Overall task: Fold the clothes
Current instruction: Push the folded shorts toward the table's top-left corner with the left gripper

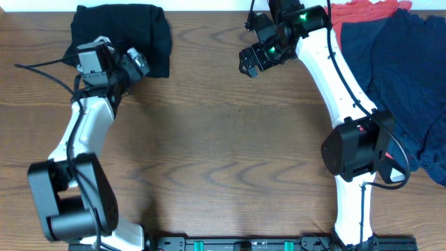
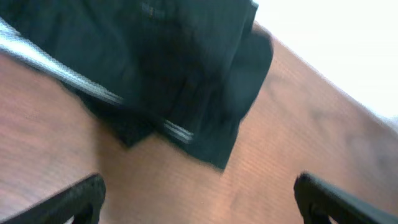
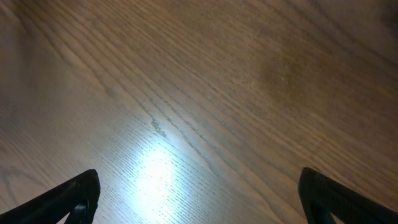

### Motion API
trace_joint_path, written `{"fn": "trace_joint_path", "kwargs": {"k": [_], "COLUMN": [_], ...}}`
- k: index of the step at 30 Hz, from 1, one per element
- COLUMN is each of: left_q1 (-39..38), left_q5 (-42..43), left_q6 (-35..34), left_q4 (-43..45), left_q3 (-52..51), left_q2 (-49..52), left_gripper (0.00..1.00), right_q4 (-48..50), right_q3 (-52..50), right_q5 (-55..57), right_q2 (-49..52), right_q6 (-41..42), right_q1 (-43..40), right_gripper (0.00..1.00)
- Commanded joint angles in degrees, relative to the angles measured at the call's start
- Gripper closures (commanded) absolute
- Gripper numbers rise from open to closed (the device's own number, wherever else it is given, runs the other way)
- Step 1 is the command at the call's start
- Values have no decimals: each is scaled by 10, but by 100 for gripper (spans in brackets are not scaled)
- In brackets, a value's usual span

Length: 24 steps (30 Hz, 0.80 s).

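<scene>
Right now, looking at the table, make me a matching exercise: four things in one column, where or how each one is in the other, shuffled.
1 black shorts
2 navy garment
3 coral-red garment
4 right end effector

a open, above the table
b far left, compact bundle
c strip at the far edge, right of centre
d largest heap, along the right edge

Pairs: 1-b, 2-d, 3-c, 4-a

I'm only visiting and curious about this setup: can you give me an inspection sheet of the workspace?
Surface: brown wooden table.
Job's things: black garment compact at far left; navy garment and coral-red garment heaped far right.
Clutter: nothing seen.
Grippers: left gripper open, empty, beside the black garment; right gripper open, empty, over wood.
Cables: black cable trailing by left arm.
Surroundings: pale strip beyond the far edge.
</scene>
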Motion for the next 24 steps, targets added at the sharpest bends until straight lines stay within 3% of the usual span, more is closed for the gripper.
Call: {"fn": "trace_joint_path", "kwargs": {"k": [1, 9, 15, 24], "left_q1": [1, -33, -40, -40], "left_q5": [-17, -18, -17, -17], "left_q6": [79, 175, 176, 176], "left_q4": [-37, -42, -43, -55], "left_q3": [-2, -2, -2, -2], "left_q2": [-24, -131, -196, -199], "left_gripper": [2, 2, 2, 2], "right_q4": [-2, 11, 7, -85], "right_q3": [8, 29, 46, 46], "right_q5": [-8, 25, 117, 223], "right_q2": [-12, -76, -176, -314], "right_q6": [4, 4, 4, 4], "right_q1": [-1, -2, -2, -1], "right_gripper": [1, 1, 1, 1]}}
